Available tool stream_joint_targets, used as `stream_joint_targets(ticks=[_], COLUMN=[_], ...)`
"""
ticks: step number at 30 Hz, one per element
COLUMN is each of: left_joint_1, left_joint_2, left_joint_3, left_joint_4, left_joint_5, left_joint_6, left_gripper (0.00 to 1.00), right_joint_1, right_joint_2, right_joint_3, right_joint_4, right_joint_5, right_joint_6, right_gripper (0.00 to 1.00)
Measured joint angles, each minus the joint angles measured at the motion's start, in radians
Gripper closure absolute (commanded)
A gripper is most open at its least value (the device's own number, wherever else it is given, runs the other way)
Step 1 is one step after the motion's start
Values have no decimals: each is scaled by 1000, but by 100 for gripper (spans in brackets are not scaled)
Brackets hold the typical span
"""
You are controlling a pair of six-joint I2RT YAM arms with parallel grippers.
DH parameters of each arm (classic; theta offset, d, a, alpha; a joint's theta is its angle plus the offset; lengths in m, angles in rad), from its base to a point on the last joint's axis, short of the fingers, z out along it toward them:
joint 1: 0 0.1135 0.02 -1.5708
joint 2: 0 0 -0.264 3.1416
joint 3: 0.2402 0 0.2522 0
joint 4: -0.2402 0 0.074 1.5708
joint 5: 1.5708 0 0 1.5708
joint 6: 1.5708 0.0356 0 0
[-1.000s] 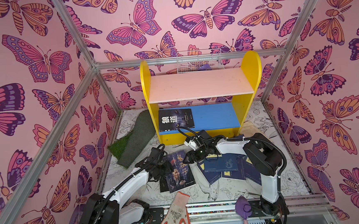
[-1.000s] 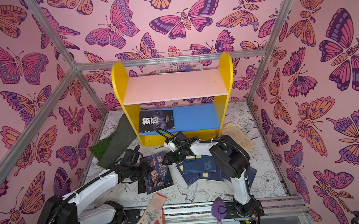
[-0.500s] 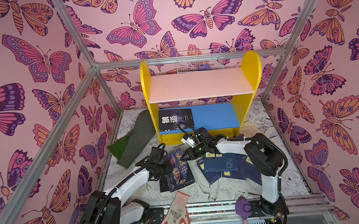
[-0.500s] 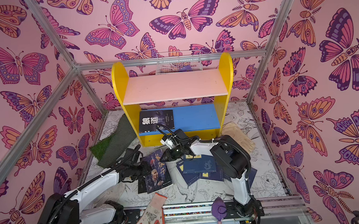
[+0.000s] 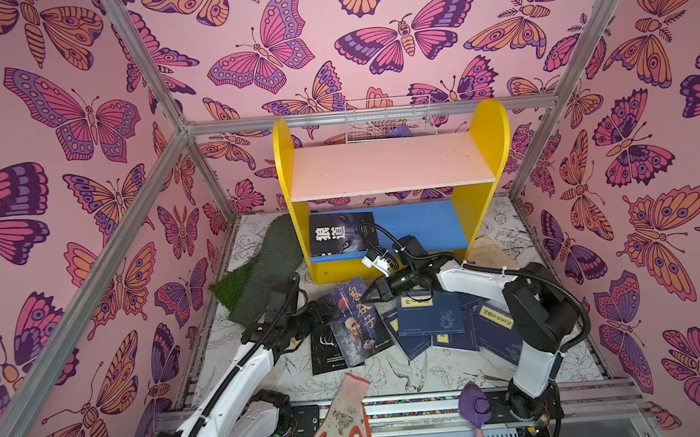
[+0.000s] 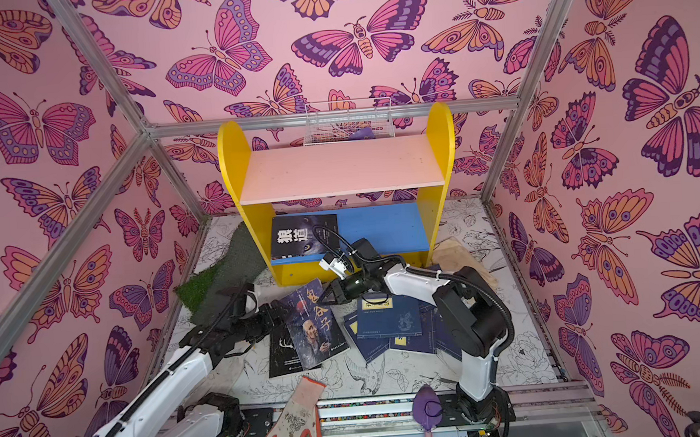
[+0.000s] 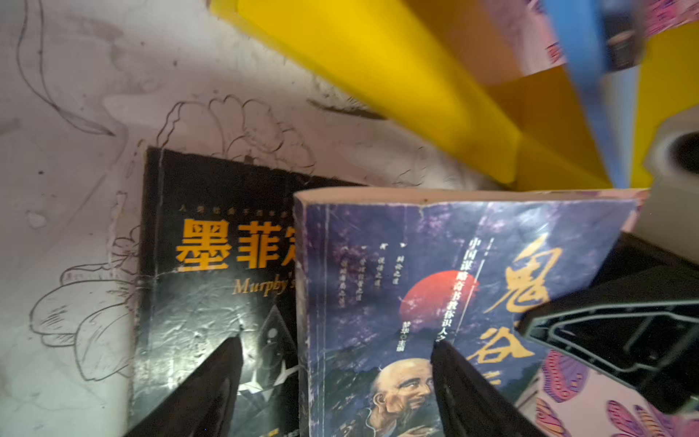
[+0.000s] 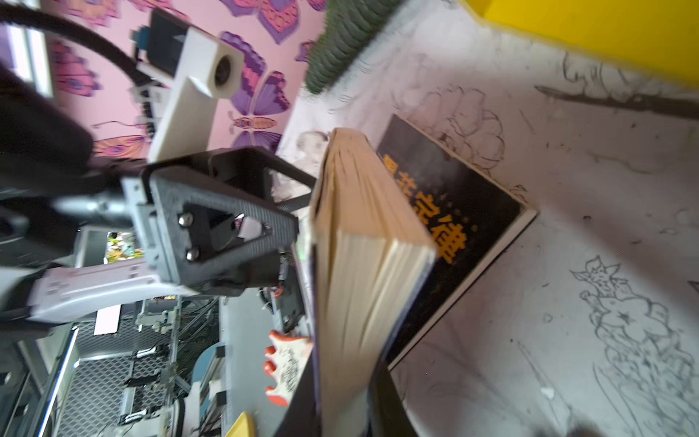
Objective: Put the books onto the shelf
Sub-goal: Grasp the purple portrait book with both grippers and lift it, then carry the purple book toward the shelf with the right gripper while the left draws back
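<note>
Now the right claw (image 5: 373,293) has snapped shut on the portrait book's (image 5: 357,323) shelf-side corner, tipping it up off the bench (image 5: 391,377). Left claw (image 5: 325,312) has sprung wide and straddles its spine edge, gripping nothing. Shelf (image 5: 391,167) sits just beyond; the book's long axis points roughly at it, right arm nearer.

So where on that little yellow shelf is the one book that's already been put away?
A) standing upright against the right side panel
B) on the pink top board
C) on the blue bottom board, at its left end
C: in both top views the dark book with white characters lies flat at the left end of the blue lower board, and the pink upper board holds no book.
</note>
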Motion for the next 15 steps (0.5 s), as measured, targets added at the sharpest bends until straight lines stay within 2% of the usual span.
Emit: stream_joint_targets(ticks=[5, 8, 11, 15], left_joint_1=[61, 69, 69, 70], left_joint_2=[-15, -26, -58, -82], left_joint_3=[44, 61, 72, 99], left_joint_4=[-23, -27, -30, -30], left_joint_5=[142, 243, 340, 460], left_joint_6=[50, 98, 149, 206], left_gripper=[10, 11, 17, 30], right_joint_1=[-13, -14, -13, -13], right_joint_2=[-64, -72, -72, -73], right_joint_3=[0, 0, 0, 0], right_joint_4=[-10, -30, -58, -66], right_joint_5=[-135, -195, -241, -294], right_joint_6=[-4, -9, -23, -27], right_gripper=[100, 100, 100, 100])
